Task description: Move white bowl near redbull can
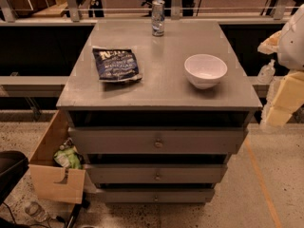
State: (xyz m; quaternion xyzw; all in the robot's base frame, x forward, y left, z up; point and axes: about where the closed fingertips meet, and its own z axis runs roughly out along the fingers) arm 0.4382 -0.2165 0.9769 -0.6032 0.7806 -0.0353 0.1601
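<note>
white bowl (205, 70) sits near-right on my grey cabinet top (161, 82), redbull can (158, 17) far edge, gripper (284, 101) off right (whether it's clasped or spread, i cannot tell).

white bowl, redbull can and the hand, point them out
white bowl (205, 69), camera view, inner wall
redbull can (158, 18), camera view, mid body
hand (279, 109), camera view, pale lower part at right edge, off the table

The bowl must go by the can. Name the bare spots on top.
Bare top lies on both sides of the redbull can at the back edge, and in the middle strip between the snack bag and the white bowl. The bag crowds the left side. The gripper is off the right edge of the cabinet top.
</note>
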